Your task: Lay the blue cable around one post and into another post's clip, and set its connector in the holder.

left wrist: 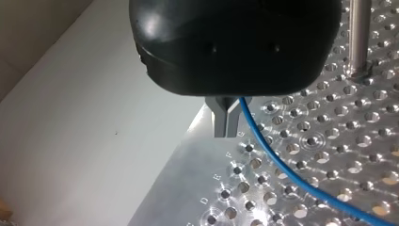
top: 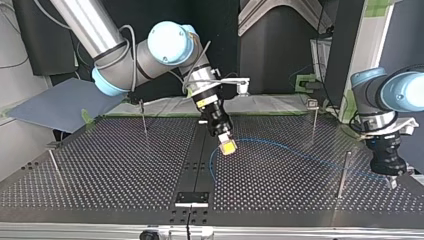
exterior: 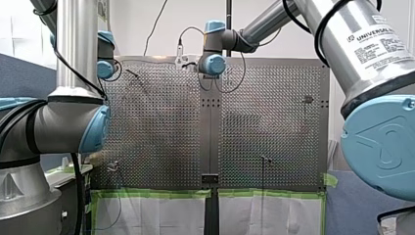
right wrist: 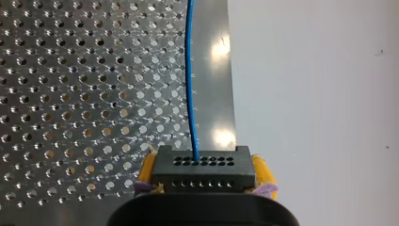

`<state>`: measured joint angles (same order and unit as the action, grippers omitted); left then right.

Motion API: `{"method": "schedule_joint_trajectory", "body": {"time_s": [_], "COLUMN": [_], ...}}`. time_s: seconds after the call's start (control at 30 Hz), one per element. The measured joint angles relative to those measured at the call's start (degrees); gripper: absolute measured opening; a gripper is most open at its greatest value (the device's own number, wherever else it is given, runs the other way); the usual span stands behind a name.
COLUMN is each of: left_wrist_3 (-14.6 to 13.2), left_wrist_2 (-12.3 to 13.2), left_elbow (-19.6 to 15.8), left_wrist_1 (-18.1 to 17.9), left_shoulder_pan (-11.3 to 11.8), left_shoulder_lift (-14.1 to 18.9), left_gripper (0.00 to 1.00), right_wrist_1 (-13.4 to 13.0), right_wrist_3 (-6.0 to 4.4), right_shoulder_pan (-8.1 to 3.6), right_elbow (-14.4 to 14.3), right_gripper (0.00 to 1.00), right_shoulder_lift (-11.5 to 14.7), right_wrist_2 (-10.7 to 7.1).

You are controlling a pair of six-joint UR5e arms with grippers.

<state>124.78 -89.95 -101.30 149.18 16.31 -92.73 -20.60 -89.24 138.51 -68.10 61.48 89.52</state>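
My right pincer (top: pixel 227 146) is tilting down over the middle of the tabletop (top: pixel 100 165). Its yellow pads (right wrist: pixel 260 172) are closed on the black connector (right wrist: pixel 203 172). The holed face of the connector is pointing ahead of the pincer, and its long side is lying across from pad to pad.

The blue cable (right wrist: pixel 189 70) is leaving this face and running straight ahead along the bare strip at the tabletop's outer edge. In the top view it is then sweeping in a wide curve toward the view's right, passing near a post (top: pixel 344 172).

There my left pincer (left wrist: pixel 226 123) is hanging at the tabletop's edge with its metal fingers pressed together. The cable is coming out just beside them, and I cannot tell if they are clamping it. The perforated surface around the curve is lying open.
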Motion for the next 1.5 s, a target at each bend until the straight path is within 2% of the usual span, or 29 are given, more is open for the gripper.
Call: {"method": "schedule_joint_trajectory", "body": {"time_s": [0.27,0.47,0.73,0.97,1.1,1.37,1.4,1.43,1.47,1.5], "left_wrist_3": [-0.26,-0.60,-0.65,-0.65,-0.41,1.09,1.13,1.17,1.18,1.20], "left_wrist_2": [1.02,1.52,0.51,-0.18,-0.27,-0.12,-0.10,-0.07,0.03,0.13], "left_elbow": [-0.01,-0.01,-0.26,-0.77,-1.34,-3.10,-3.13,-3.16,-3.18,-3.20], "left_wrist_1": [0.02,0.08,0.96,1.33,1.13,-1.12,-1.20,-1.27,-1.35,-1.39], "left_shoulder_pan": [-1.04,-2.37,-3.29,-4.25,-4.70,-5.43,-5.53,-5.63,-5.76,-5.85], "left_shoulder_lift": [-2.61,-4.71,-5.79,-6.09,-6.14,-6.12,-6.12,-6.12,-6.12,-6.11], "left_gripper": [0.00,0.00,0.00,0.00,0.00,0.00,0.04,0.14,0.14,0.23], "right_wrist_1": [0.27,0.38,2.25,4.97,3.76,0.14,-0.43,-0.85,-1.26,-1.82], "right_wrist_3": [-0.25,-1.87,-2.52,-2.15,-2.83,-4.53,-4.61,-4.64,-4.62,-4.57], "right_shoulder_pan": [-0.23,-0.68,-2.14,-3.76,-4.80,-6.13,-6.32,-6.47,-6.61,-6.80], "right_elbow": [0.69,0.71,0.62,-0.81,-2.90,-6.70,-7.27,-7.68,-8.09,-8.65], "right_gripper": [0.00,0.00,0.00,0.00,0.00,0.00,0.00,0.00,0.00,0.00], "right_shoulder_lift": [-0.91,-1.44,-1.70,-1.85,-1.86,-1.88,-1.88,-1.88,-1.88,-1.89], "right_wrist_2": [-0.10,0.06,2.00,3.01,3.25,3.46,3.51,3.57,3.63,3.72]}}
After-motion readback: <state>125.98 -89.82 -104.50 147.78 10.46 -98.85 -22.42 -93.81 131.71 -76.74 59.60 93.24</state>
